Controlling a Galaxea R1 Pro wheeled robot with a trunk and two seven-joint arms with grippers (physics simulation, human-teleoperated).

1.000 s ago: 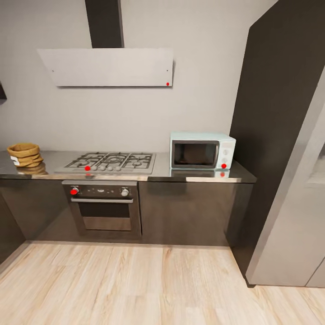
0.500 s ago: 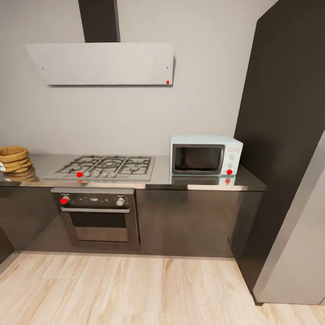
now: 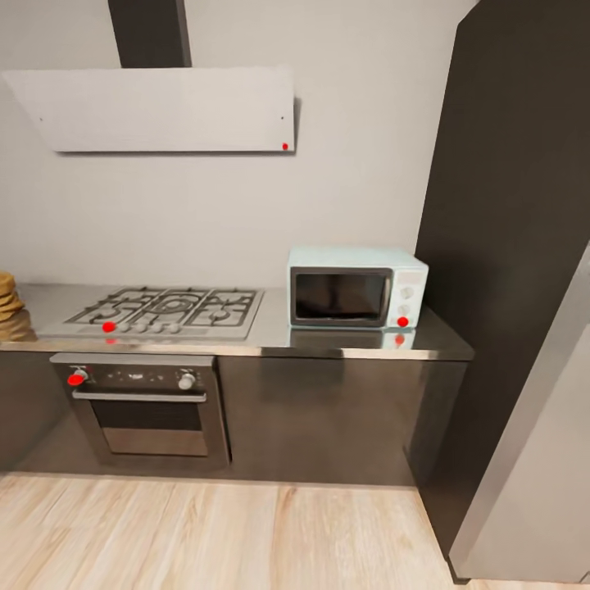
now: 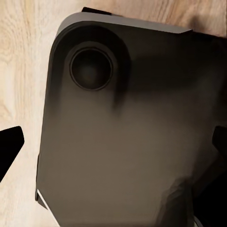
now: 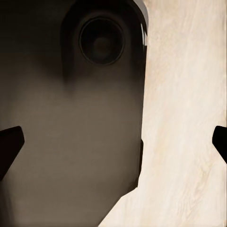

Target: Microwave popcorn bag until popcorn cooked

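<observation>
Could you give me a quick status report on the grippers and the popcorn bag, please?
Both jaws spread wide, holding nothing, over the wood floor. Popcorn bag on countertop, at head view's left edge. Microwave door shut. Nothing in the way.

A pale grey wall [image 3: 205, 213] backs dark cabinets [image 3: 319, 418]. A flat grey extractor hood [image 3: 156, 109] hangs above a gas hob [image 3: 160, 311], with a built-in oven [image 3: 143, 406] below. A tall dark unit [image 3: 508, 205] stands right, beside what may be a grey fridge [image 3: 533, 492]. Light wood floor [image 3: 205, 537].

Microwave [image 3: 356, 288] on countertop [image 3: 344, 342], right of hob [image 3: 160, 311]
</observation>
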